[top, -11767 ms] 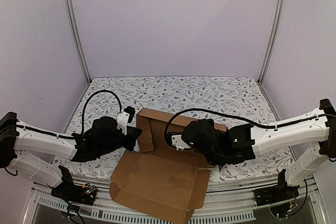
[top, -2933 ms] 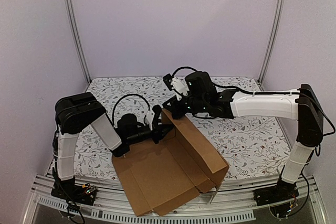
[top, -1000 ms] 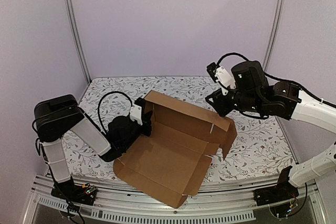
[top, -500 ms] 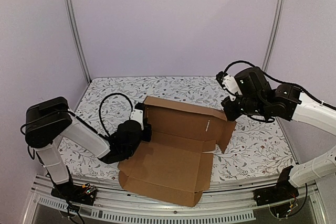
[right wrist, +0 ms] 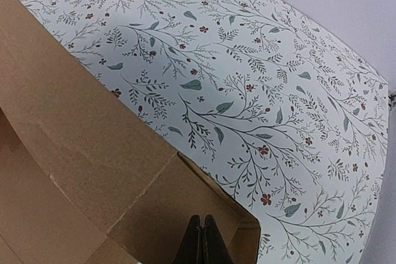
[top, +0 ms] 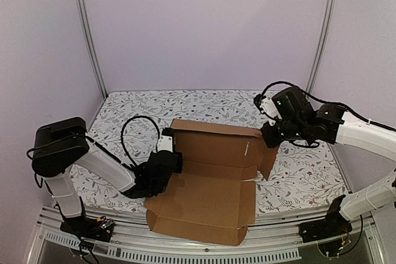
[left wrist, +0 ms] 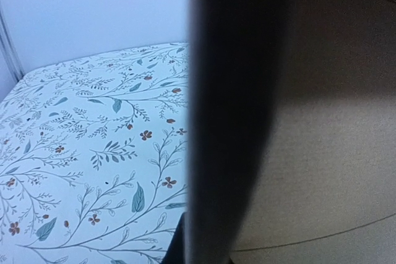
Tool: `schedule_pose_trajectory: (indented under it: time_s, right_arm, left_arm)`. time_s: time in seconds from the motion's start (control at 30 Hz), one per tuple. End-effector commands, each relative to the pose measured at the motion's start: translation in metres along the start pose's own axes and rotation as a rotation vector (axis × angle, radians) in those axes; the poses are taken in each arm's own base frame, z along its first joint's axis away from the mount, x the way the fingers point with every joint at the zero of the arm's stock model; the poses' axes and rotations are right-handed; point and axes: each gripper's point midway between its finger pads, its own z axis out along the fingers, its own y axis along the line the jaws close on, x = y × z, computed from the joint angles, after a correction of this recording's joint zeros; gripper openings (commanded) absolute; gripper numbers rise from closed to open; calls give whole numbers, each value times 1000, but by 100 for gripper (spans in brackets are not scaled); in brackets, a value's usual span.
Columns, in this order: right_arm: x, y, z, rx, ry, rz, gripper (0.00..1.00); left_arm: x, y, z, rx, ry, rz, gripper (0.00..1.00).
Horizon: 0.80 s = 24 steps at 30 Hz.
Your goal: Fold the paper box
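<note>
The paper box [top: 210,177] is brown cardboard lying open at the table's front middle. Its back wall stands upright and its front panel hangs over the near edge. My left gripper [top: 171,153] is at the box's left end. In the left wrist view the box's left wall shows edge-on as a dark blurred band [left wrist: 235,122] down the middle, with cardboard [left wrist: 334,153] to its right; the fingers are hidden. My right gripper [top: 268,136] is shut, with its tips [right wrist: 203,222] together on the inner side of the right end flap [right wrist: 185,202].
The flowered tablecloth [top: 142,106] covers the table behind and beside the box and shows in both wrist views [right wrist: 260,72] [left wrist: 93,128]. Metal frame posts [top: 88,29] stand at the back corners. The table's front rail [top: 124,239] runs below the box.
The box has swung square to the table and slid a little right. My left gripper moved right with its left end. My right gripper moved across to the right end flap.
</note>
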Motion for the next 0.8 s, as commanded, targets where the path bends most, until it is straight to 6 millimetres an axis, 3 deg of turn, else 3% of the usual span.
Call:
schedule_pose_trajectory:
  time_s: [0.0, 0.23, 0.63, 0.77]
  right_arm:
    - [12, 4, 9, -22, 17, 42, 0]
    - [19, 17, 21, -83, -13, 136, 0]
    - [-15, 34, 22, -210, -190, 364, 0]
    - [-14, 35, 30, -223, -226, 438, 0]
  left_arm:
    - [9, -1, -2, -18, 17, 11, 0]
    - [11, -2, -2, -14, 26, 0, 0]
    - [14, -10, -5, 4, 37, 11, 0]
    - [12, -12, -5, 10, 35, -13, 0]
